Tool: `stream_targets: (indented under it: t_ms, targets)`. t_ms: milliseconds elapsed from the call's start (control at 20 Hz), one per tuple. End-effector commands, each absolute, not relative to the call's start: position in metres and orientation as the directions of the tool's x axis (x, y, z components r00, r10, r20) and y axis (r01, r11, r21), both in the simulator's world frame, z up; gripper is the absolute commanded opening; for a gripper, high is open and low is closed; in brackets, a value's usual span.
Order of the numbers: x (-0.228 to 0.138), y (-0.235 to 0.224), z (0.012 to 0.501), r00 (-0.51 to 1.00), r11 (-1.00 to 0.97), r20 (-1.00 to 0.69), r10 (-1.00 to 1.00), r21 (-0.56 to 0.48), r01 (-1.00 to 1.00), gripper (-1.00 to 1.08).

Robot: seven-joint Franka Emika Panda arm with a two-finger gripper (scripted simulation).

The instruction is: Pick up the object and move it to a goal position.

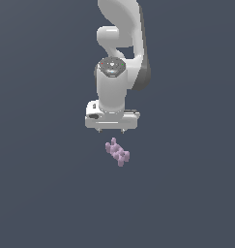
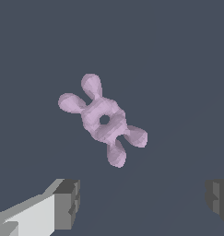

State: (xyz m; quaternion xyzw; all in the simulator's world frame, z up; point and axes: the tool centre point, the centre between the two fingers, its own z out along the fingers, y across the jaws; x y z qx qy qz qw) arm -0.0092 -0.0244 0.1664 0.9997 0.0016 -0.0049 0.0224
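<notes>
The object [image 1: 117, 152] is a small pale lilac lumpy piece of rounded knobs lying on the dark grey floor. From the wrist camera the object [image 2: 103, 120] shows a small hole in its middle and knobs sticking out at both ends. My white gripper [image 1: 111, 131] hangs just above and slightly behind it, only short finger tips visible under the hand. In the wrist view my gripper [image 2: 143, 200] is open, its grey pads [image 2: 67, 203] set far apart, with nothing between them. The object lies apart from the fingers.
A flat dark grey surface [image 1: 41, 193] fills both views. The white arm [image 1: 121, 43] rises from the gripper toward the top of the exterior view.
</notes>
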Motion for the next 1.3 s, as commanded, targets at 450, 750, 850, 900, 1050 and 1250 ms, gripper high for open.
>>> stream_targets:
  t_ms: [450, 750, 850, 900, 1050, 1250]
  targets:
    - [-0.015, 0.013, 0.163, 0.999, -0.999, -0.019, 0.043, 0.031, 0.043, 1.00]
    - [-0.015, 0.013, 0.163, 0.999, -0.999, -0.019, 0.044, 0.031, 0.044, 1.00]
    - [-0.014, 0.013, 0.162, 0.998, -0.998, -0.019, 0.054, 0.030, 0.055, 1.00]
    - [-0.013, 0.013, 0.162, 0.998, -0.998, -0.019, 0.062, 0.030, 0.062, 1.00]
    - [-0.011, 0.013, 0.160, 0.996, -0.995, -0.019, 0.093, 0.029, 0.093, 1.00]
    - [-0.007, 0.012, 0.157, 0.988, -0.988, -0.019, 0.150, 0.026, 0.151, 1.00]
